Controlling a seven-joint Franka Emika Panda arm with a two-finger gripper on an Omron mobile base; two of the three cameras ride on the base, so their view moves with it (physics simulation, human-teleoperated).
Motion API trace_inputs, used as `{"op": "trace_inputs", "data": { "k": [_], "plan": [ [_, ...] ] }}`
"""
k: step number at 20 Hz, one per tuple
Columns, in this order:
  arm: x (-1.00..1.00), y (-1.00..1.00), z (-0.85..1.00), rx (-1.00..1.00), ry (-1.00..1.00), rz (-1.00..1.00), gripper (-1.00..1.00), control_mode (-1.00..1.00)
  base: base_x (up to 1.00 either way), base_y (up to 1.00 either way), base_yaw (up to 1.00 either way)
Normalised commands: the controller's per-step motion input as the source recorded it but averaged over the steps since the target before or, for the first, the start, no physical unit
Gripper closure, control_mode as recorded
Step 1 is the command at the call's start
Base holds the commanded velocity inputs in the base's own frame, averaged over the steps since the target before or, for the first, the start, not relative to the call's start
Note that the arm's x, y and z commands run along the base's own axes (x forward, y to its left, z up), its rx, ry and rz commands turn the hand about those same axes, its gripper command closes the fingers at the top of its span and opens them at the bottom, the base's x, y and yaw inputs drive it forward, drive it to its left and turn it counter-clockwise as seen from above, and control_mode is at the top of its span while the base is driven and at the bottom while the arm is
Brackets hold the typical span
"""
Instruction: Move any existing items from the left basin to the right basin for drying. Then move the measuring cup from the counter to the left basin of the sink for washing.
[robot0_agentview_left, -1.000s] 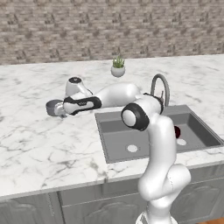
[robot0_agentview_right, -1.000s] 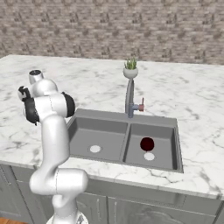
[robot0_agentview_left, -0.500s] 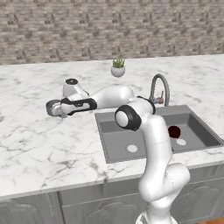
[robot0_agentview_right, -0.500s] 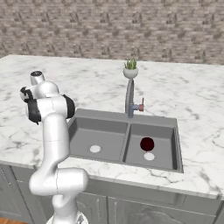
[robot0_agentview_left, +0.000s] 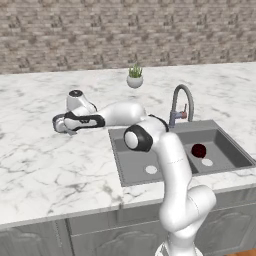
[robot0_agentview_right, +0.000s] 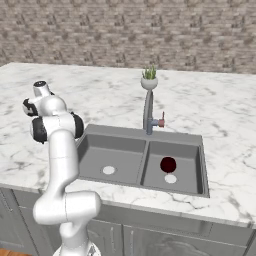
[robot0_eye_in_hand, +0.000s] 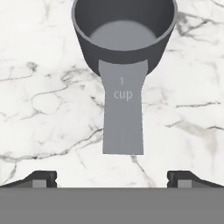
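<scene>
From my station all three views were evenly and brightly lit with soft, diffuse light that had no clear source, and I saw no glare on the white marble table (robot0_agentview_left: 35, 165). Shadows were faint: none showed under the measuring cup (robot0_eye_in_hand: 124, 33) in the hand view, and the sink (robot0_agentview_right: 141, 160) basins were shaded darker. The hand view was fairly sharp and both base views were slightly blurry, without edge distortion.

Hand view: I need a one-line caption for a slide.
Open end effector hovers over the measuring cup on the counter, flat handle pointing back between its fingertips.
</scene>
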Motion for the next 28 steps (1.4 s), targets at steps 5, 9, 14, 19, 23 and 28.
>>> {"op": "trace_inputs", "data": {
  "k": [5,9,14,19,23,28],
  "plan": [
    [0.01,0.00,-0.26,0.00,0.00,0.00,-1.00,-1.00,0.00,0.00,0.00],
    [0.00,0.00,-0.34,0.00,0.00,0.00,-1.00,-1.00,0.00,0.00,0.00],
    [0.04,0.00,-0.19,0.00,0.00,0.00,-1.00,-1.00,0.00,0.00,0.00],
    [0.20,0.00,-0.08,0.00,0.00,0.00,-1.00,-1.00,0.00,0.00,0.00],
    [0.28,0.00,-0.07,0.00,0.00,0.00,-1.00,-1.00,0.00,0.00,0.00],
    [0.30,0.03,-0.03,0.00,0.00,0.00,-1.00,-1.00,0.00,0.00,0.00]
  ]
}}
